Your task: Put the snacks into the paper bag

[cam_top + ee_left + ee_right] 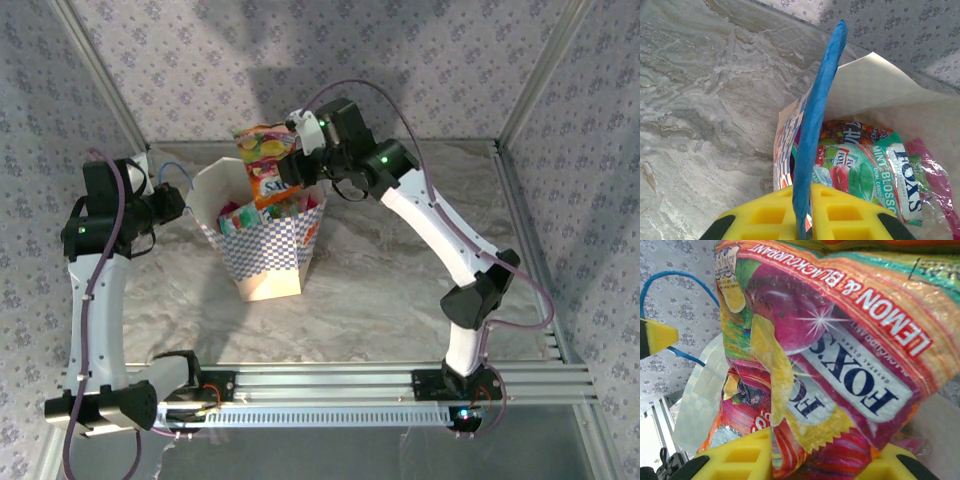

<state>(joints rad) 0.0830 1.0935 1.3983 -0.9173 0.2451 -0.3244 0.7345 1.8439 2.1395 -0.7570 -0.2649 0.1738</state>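
At the left, the left claw [807, 220] was pressed together on the blue cord handle [820, 100], pinching the soft, ribbon-like cord between its yellow ribbed fingers and holding that side of the paper bag [270, 255] up. The bag stood upright on the marbled grey table [400, 290], mouth open. It was stiff cream paper with crisp folded edges and a blue-and-white checkered band round its upper walls.

The job looked mostly done. In the left wrist view at least 3 packets lay inside the bag: a teal-white packet [865, 175] on top, glossy and crinkled, an orange packet [850, 132] partly tucked behind it, and a pink packet [935, 180] with a translucent film edge against the far wall. How many more lay under them could not be told.

Further right, the right claw [815, 462] pinched the multicoloured packet [850, 355] by its lower end, poised over the bag's mouth with its bottom part already between the walls in the top view. It was a shiny plastic pouch, flat but buckled, with a zigzag-cut seam. Whether the orange part below it in the top view was a 2nd packet I could not tell. What remained, by my judgement, was lowering and releasing this load.
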